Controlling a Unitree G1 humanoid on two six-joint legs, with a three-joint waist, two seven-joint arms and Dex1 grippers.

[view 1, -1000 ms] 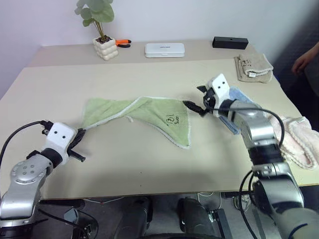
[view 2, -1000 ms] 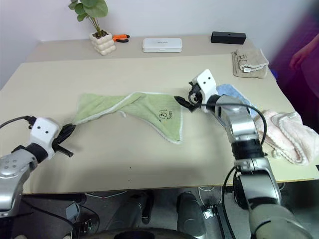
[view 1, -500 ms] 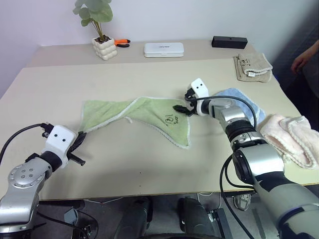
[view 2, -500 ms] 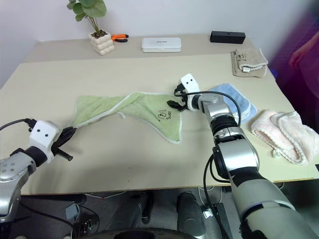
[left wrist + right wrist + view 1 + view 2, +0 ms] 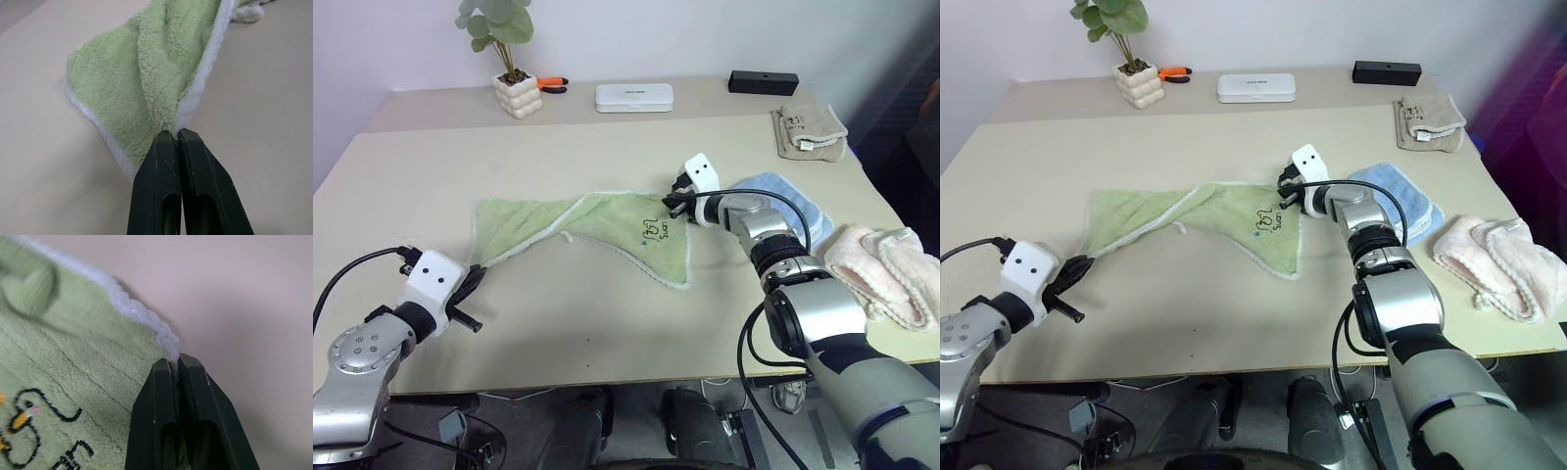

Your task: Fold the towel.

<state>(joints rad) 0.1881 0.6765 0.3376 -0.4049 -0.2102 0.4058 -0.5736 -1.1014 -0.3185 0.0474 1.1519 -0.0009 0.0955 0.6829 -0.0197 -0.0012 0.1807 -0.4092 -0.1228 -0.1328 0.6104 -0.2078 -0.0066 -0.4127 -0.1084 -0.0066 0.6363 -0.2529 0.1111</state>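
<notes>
Towel (image 5: 607,223) is lying twisted mid-table, left gripper (image 5: 175,136) clamped on its near-left corner and right gripper (image 5: 174,364) pinched on the far-right corner by the logo (image 5: 655,231). I'd pull both corners apart to flatten that twist first. Keep it clear of the blue towel (image 5: 786,201) on the right.

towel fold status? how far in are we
Early. Done: both corners are pinched. The left claw is shut on the near-left corner of the towel, the right claw shut on the white-edged corner by the logo. In hand: the towel stretched between them, twisted and still partly on the table. Left: the fold itself; no half lies over another yet.
</notes>
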